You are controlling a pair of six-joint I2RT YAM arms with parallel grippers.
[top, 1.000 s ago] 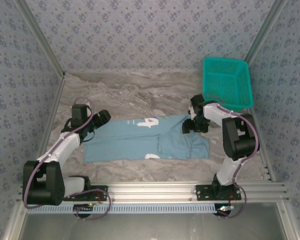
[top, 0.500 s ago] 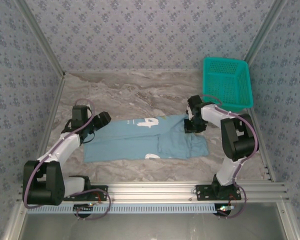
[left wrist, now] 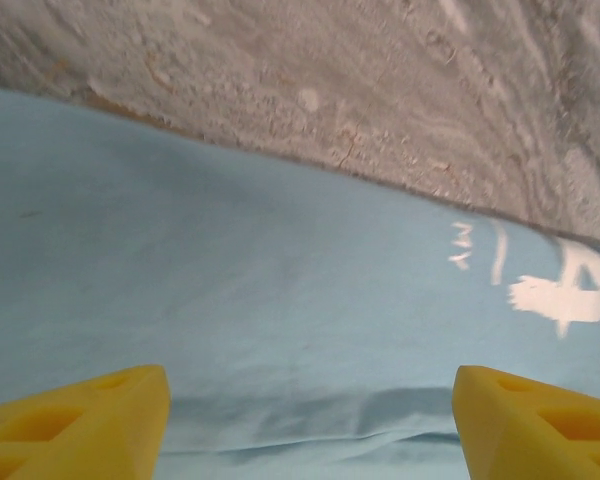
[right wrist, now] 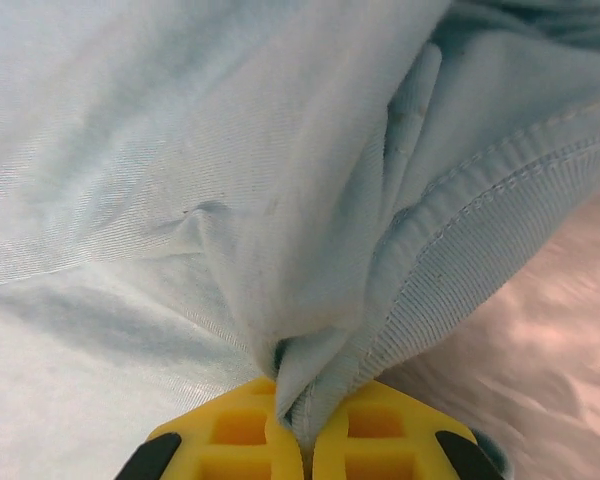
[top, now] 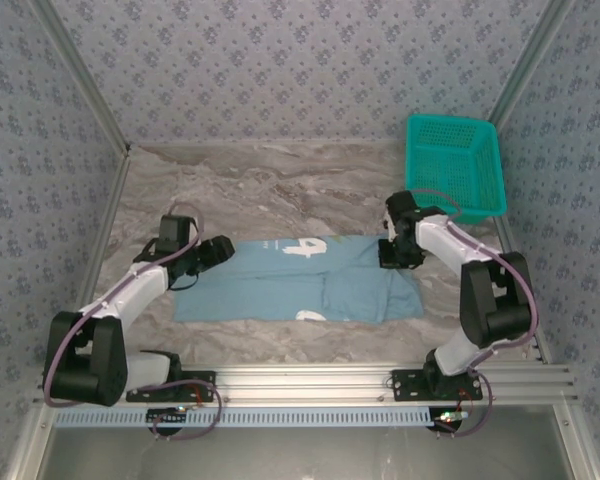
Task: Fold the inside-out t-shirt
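Note:
The light-blue inside-out t-shirt (top: pixel 300 280) lies flat across the marbled table, with a whitish print (top: pixel 306 246) near its far edge. My right gripper (top: pixel 393 252) is at the shirt's far right corner, shut on a bunched fold and ribbed hem of the t-shirt (right wrist: pixel 380 300), pinched between its yellow fingers (right wrist: pixel 240 440). My left gripper (top: pixel 218 252) sits at the shirt's far left corner, open. Its yellow fingertips (left wrist: pixel 80 420) straddle flat blue cloth (left wrist: pixel 280 290) without gripping it, and the print (left wrist: pixel 565 290) lies ahead to the right.
A teal mesh basket (top: pixel 455 165) stands at the back right of the table. Bare marbled table top (top: pixel 280 185) stretches behind the shirt, and patterned walls close in the sides. A metal rail (top: pixel 310 385) runs along the near edge.
My right gripper closed on the shirt's far right corner and shifted slightly right. My left arm slid right onto the shirt's left corner. The shirt moved a little to the right.

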